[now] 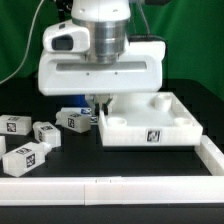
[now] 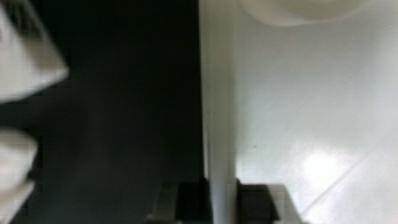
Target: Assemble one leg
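Note:
Several legs, small white blocks with black-and-white tags, lie on the black table at the exterior view's left: one (image 1: 14, 125) farthest left, one (image 1: 45, 131), one (image 1: 71, 119) closest to the tray piece, and one (image 1: 25, 157) nearer the front. The large white tray-like piece (image 1: 150, 125) with round corner sockets sits at the centre right. My gripper (image 1: 100, 103) reaches down at its left wall. In the wrist view my gripper (image 2: 217, 200) has one dark finger (image 2: 183, 203) on each side of that thin wall (image 2: 217, 100), pressed against it. The tray's floor (image 2: 302, 120) and a socket (image 2: 302, 10) show beside it.
A low white rail (image 1: 110, 185) runs along the table's front and up the exterior view's right side (image 1: 210, 150). A blurred white shape (image 2: 18, 100) lies at the edge of the wrist view. A green backdrop stands behind.

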You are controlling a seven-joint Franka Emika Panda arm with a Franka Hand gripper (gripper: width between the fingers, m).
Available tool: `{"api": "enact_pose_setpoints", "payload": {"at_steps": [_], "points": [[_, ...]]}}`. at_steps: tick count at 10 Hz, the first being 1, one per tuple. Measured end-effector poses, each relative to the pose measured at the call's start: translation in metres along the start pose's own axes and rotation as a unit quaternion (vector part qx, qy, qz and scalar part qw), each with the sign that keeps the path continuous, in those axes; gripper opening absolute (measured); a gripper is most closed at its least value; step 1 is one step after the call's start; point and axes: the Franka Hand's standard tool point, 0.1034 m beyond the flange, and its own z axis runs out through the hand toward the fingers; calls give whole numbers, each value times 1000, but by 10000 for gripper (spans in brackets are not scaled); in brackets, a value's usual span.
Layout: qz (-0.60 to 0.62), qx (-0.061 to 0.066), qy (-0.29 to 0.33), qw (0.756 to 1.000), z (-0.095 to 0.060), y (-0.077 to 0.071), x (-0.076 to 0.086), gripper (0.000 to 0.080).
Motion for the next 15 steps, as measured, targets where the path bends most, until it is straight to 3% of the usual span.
{"api": "enact_pose_setpoints", "payload": {"at_steps": [1,5,8,11,12,14,15], "points": [[-51,-4,9,999,2,5,16,51],[-37,-4,4,999,8,4,17,51],[22,-8,-2,1000,15,-4,58,51],[53,-12,-7,999,27,-15,65,51],[69,-18,-6,997,32,-15,65,51],[78,-42,-6,996,38,-15,66,54],[75,-45,-3,996,38,-15,66,58]]}}
